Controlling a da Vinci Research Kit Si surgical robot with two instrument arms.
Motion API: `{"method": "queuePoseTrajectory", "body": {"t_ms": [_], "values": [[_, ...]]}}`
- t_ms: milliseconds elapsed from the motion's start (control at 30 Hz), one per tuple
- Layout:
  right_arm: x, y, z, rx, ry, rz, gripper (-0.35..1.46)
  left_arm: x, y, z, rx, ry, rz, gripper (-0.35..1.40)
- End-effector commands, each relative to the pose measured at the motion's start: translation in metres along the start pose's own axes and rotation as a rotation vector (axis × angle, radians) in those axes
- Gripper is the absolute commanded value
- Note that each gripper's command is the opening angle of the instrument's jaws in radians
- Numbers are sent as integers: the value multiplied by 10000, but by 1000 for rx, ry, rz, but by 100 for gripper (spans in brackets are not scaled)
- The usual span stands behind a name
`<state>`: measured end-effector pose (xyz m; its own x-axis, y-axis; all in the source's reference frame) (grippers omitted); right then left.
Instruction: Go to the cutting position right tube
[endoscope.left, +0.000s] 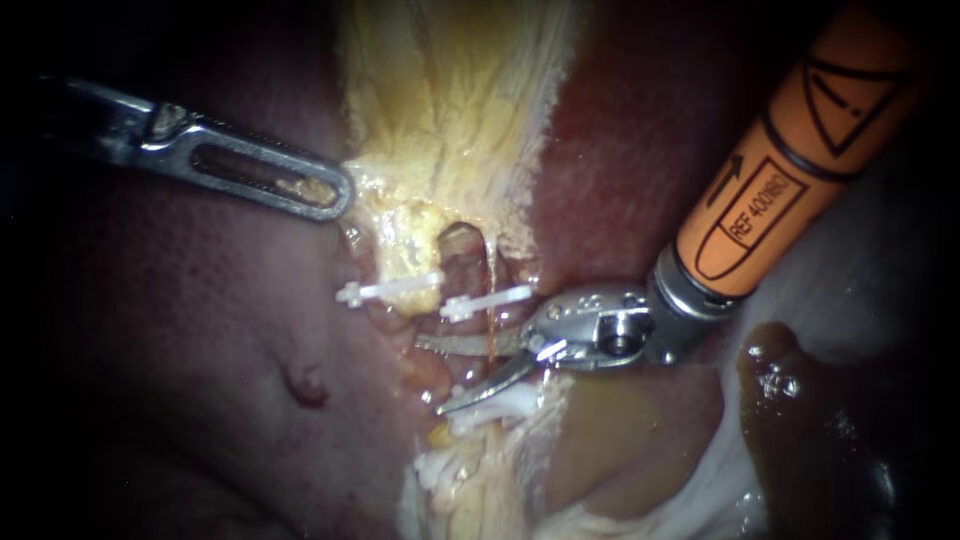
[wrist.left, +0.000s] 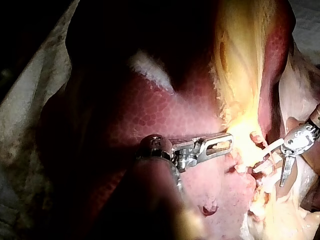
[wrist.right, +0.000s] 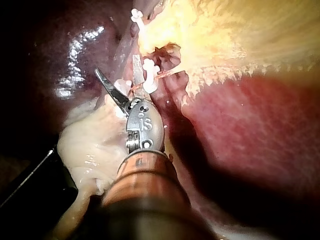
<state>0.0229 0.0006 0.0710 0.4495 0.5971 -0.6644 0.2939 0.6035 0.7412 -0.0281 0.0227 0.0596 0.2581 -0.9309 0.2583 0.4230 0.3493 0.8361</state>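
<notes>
from where i stand the left instrument is the anchor: its long windowed jaws lie flat together on the edge of the yellow tissue, a shred of it showing through the window. i take that as a closed hold, meant to keep the tissue drawn up and aside so the stalk below is laid bare against the liver

the right instrument, on its orange shaft, comes in from the other side with two slim blades spread in a moderate v, gripping nothing. the right tube is the thin reddish strand running down from the upper white clip toward a lower white clip. it crosses the upper blade close to the hinge, and in the right wrist view it seems to pass into the gap between the blades (i can't be sure it sits fully inside, since the upper blade overlaps it). the stretch between the two clips is where a cut makes sense, with both ends sealed, and that is just where the blades are spread

the thicker left tube, with its own clip, lies just beside, near the blade tips; to my eye that is the hazard, as tips reaching too far could catch it. i'd judge the approach nearly done, with only a small settling around the strand left
</notes>
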Motion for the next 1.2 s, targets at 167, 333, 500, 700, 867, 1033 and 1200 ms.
{"method": "queuePoseTrajectory", "body": {"t_ms": [167, 333, 500, 700, 867, 1033, 1200], "values": [[10, -5, -3, 11, 28, 4, 134, 0, 1, 0, 0, 0, 0, -35], [12, -6, -1, 13, 34, 4, 134, 0, 1, 0, 0, 0, 0, -35], [13, -4, 1, 14, 49, 10, 134, 0, 1, 0, 0, 0, 0, -35], [15, 0, 10, 28, 68, 25, 134, 0, 1, 1, 0, 0, 0, -35], [14, 5, 21, 37, 78, 37, 134, -1, 2, 1, 0, 0, 0, -35], [11, 7, 29, 59, 66, 37, 134, -1, 2, 1, 0, 0, 0, -35], [12, 6, 29, 65, 67, 43, 134, -1, 2, 2, 0, 0, 0, -35]]}}
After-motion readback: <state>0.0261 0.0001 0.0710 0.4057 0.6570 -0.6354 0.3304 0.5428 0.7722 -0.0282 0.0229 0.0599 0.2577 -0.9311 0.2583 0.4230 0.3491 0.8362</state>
